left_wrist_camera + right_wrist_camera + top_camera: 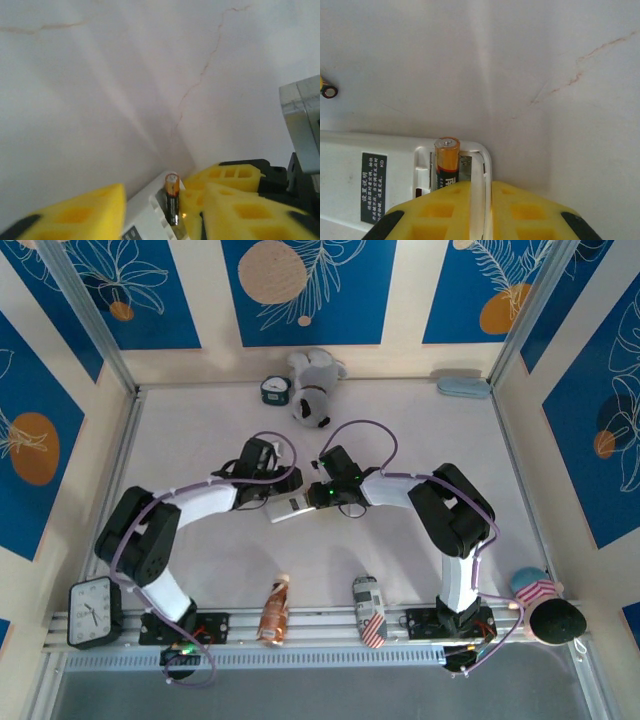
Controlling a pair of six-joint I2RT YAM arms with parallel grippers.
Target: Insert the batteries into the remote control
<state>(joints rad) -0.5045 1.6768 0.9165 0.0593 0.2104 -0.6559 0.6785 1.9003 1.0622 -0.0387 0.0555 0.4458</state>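
The white remote control (290,508) lies back-up at the table's middle with its battery bay uncovered. One of the batteries (447,160) stands tilted in that bay, orange end up, and it appears as the battery (172,197) in the left wrist view too. Another battery (327,90) lies loose on the table beyond the remote. My right gripper (487,189) is part open around the remote's end wall (487,170). My left gripper (165,194) straddles the remote's end and the battery, yellow pads (85,212) apart and touching neither.
A grey plush toy (312,390) and small alarm clock (274,390) sit at the back, a blue case (463,387) at back right. Along the front rail are a clock (95,610), a bottle (273,610), a can (368,612) and a black ball (557,620).
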